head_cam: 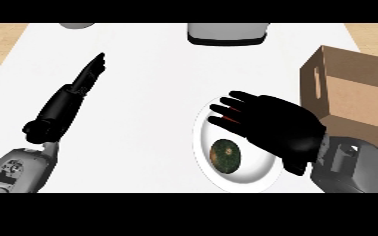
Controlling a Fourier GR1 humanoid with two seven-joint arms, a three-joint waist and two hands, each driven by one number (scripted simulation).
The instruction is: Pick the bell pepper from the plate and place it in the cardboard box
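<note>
Right now, from the head view, the right hand (pixel 277 125) hovers with fingers spread wide over the white plate (pixel 209 172), holding nothing, while the bell pepper (pixel 226 155) lies on the plate just below its palm. Closing too far off-centre could nudge the pepper off the plate onto the table (pixel 148 105), or the arm could clip the cardboard box (pixel 343 95) close by; the left hand (pixel 88 75) rests straight-fingered, well apart.

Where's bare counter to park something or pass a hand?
Free: the wide white stretch between the left hand and the plate, up to the grey appliance. Crowded: right side, where the right hand hovers over the plate and bell pepper, beside the cardboard box.
</note>
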